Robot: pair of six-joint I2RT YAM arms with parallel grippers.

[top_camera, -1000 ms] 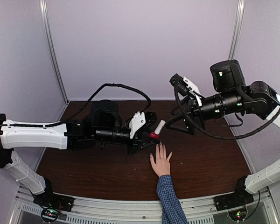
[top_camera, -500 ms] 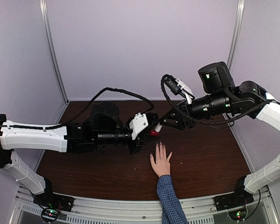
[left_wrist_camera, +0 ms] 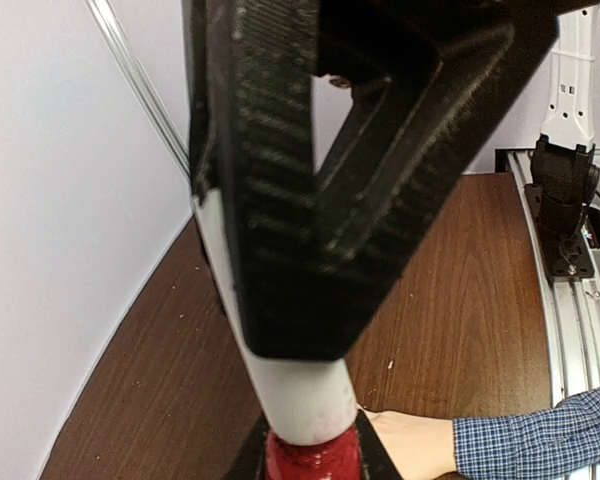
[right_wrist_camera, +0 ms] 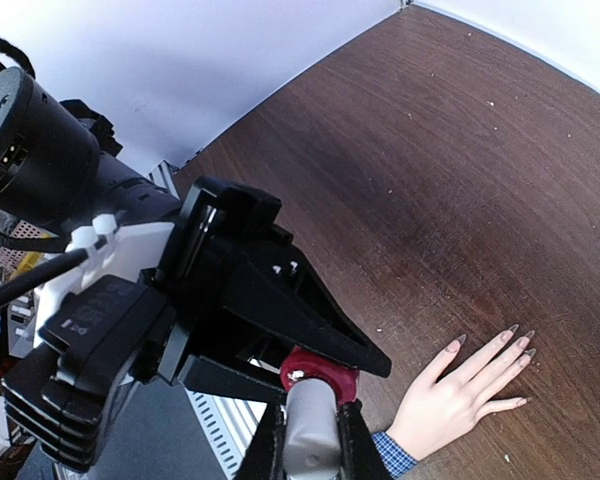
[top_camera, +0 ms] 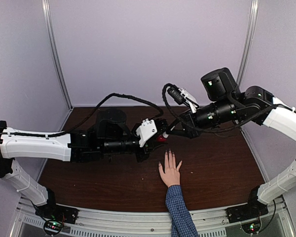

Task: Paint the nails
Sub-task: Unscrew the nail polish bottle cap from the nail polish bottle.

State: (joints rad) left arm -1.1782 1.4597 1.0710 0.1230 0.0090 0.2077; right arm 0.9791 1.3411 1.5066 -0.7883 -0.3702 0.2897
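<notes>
Nails (right_wrist_camera: 521,343): on a light-skinned hand (top_camera: 169,170) lying flat, palm down, fingers spread, on the brown bench (top_camera: 217,168), near its front middle. In the right wrist view all five fingertips show dark nails, the thumbnail among them. In the top view they are too small to judge colour.

Sleeve (top_camera: 180,215): blue checked, runs from the wrist to the bench's near edge, cut off by the lower frame edge.

Bottle (right_wrist_camera: 319,372): small, red, held above the bench just beyond the fingertips. Left tool (top_camera: 158,138) is pressed onto its red body from the sides. The bottle's lower part is hidden by the black fingers (left_wrist_camera: 360,180).

Cap (left_wrist_camera: 302,405): white, standing on the red body. Right tool (top_camera: 168,133) is pinched onto it; in the right wrist view its fingers flank the pale cap at the bottom edge, cut off there.

Arms: white and black, meeting tip to tip over the bench middle, with black cable looped over each.

Writing: none legible on bottle, cap, or arms; small raised marks on the left tool's housing are unreadable.

Surround: pale lilac walls, metal rail at the front.
</notes>
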